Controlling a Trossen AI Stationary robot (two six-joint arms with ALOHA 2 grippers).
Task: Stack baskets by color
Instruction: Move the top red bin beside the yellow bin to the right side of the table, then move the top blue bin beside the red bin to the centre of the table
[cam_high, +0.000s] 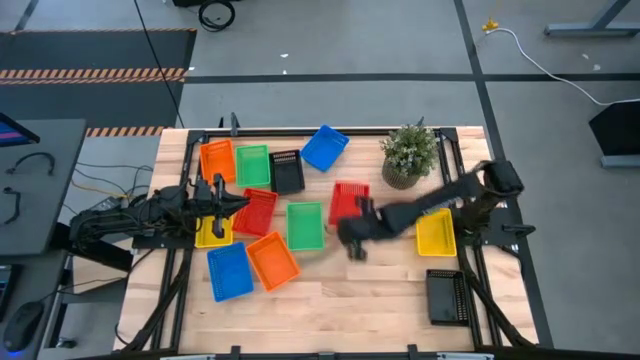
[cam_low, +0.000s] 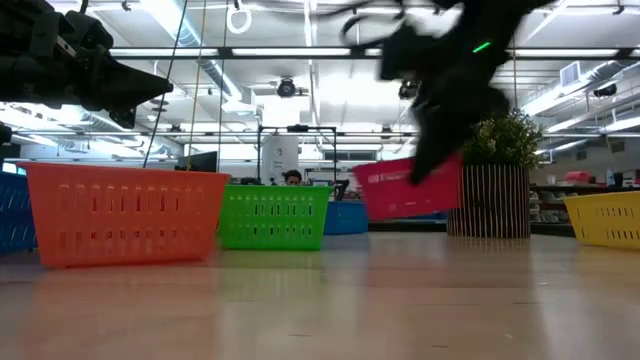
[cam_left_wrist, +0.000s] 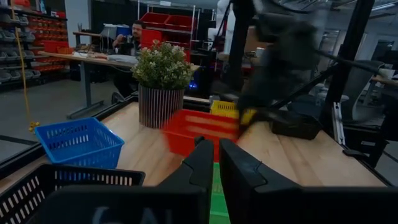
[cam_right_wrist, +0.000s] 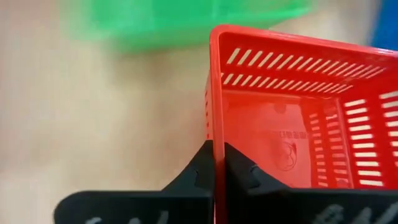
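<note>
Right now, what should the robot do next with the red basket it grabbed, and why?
Probably set it down on the table and let go. The right gripper is shut on the red basket's wall, already lifted and tilted above the table.

Right arm reaches across the table's middle, right gripper (cam_right_wrist: 217, 165) clamped tight with fingers nearly touching; left arm extends low from the left side, left gripper (cam_left_wrist: 212, 165) closed.

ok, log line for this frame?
right gripper: shut on red basket wall, lifted | left gripper: shut, empty, near the other red basket
</note>
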